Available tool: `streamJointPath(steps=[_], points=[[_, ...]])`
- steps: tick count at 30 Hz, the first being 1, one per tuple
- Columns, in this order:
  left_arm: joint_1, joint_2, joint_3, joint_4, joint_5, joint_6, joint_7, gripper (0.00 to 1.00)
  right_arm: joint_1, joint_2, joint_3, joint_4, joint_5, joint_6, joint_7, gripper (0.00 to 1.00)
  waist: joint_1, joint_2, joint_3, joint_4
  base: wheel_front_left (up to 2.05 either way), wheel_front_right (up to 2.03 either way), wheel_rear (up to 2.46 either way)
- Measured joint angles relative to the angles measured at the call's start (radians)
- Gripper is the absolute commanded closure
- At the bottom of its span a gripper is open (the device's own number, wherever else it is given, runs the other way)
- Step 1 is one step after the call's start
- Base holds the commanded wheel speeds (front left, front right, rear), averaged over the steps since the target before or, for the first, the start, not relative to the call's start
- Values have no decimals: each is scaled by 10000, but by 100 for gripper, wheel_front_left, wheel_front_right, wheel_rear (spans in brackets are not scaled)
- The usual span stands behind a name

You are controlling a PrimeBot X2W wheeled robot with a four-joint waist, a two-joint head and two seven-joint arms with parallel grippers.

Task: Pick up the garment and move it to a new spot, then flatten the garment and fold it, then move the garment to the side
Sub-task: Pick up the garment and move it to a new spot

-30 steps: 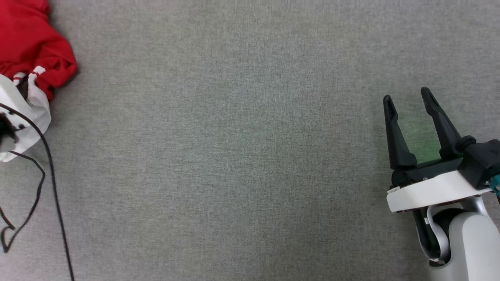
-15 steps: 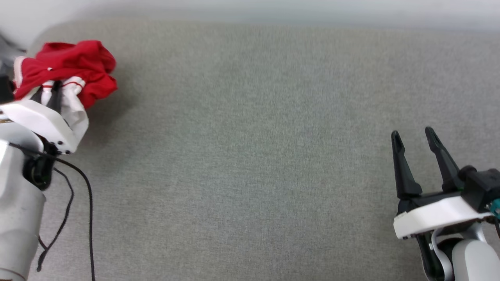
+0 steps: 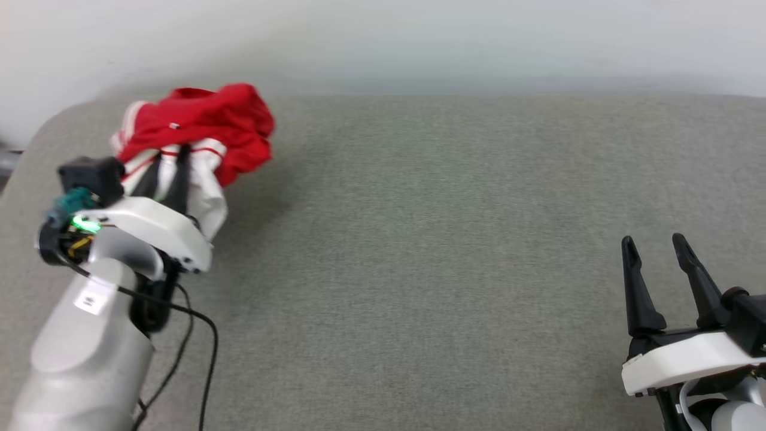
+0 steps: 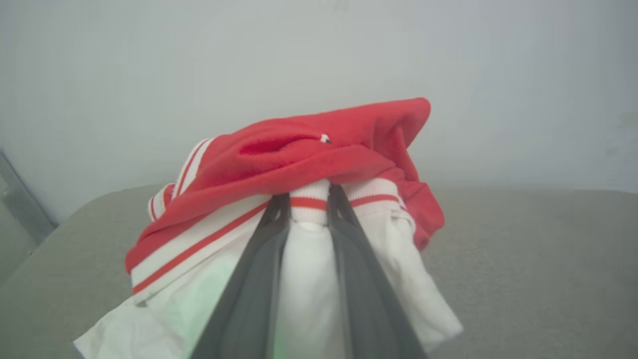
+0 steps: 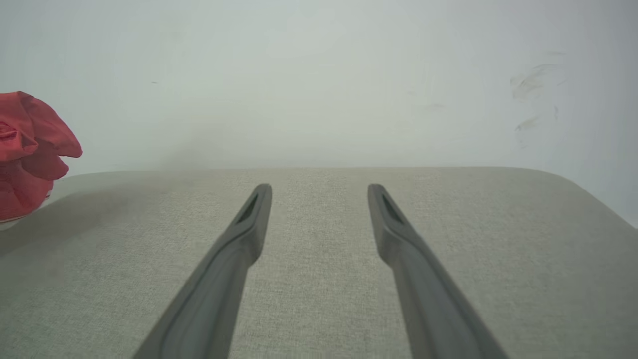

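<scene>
Red-and-white jersey garment [image 4: 319, 159]: soft thin knit cloth, matt, ribbed at the striped trim. Grey table [image 3: 455, 251] covering: coarse woven fabric, matt. Right gripper [image 3: 652, 239] fingers [image 5: 234, 259]: dark plastic, smooth, matt. White wrist housing [image 3: 688, 359]: smooth plastic, slight sheen.

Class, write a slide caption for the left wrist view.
The left gripper clamps the bunched red-and-white garment by its striped edge.

Red garment [image 3: 203, 120], white sleeves, red-white striped trim; grey woven surface [image 3: 449, 251].
</scene>
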Motion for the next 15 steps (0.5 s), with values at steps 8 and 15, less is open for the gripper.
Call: streamJointPath(steps=[8, 15], points=[[1072, -593, -974, -2073, 290, 247, 598, 100, 47, 2, 27, -136, -52, 2, 50, 0, 0, 0, 29, -873, 0, 0, 0], [1548, -1319, -2479, -2878, 604, -127, 1532, 100, 92, 2, 65, -150, 46, 0, 35, 0, 0, 0, 161, -1523, 0, 0, 0]])
